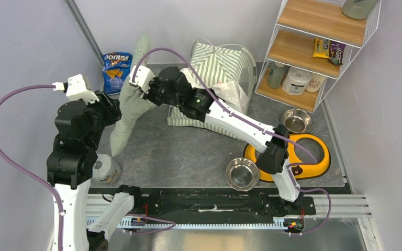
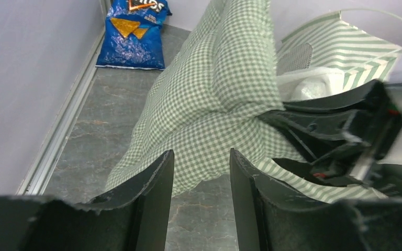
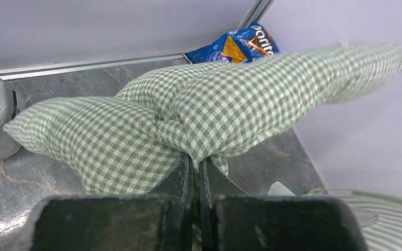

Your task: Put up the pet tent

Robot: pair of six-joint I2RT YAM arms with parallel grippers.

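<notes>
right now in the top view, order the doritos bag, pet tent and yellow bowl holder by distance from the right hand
The right hand grips the cushion.
1. doritos bag, just left of the hand
2. pet tent, back centre
3. yellow bowl holder, far right

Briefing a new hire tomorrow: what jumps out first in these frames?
The green gingham cushion, centre-left, bunched and pinched in the shut right gripper, with the open left gripper just short of it. Behind it, the striped pet tent sits rumpled by the back wall, a blue Doritos bag in the back-left corner.
</notes>
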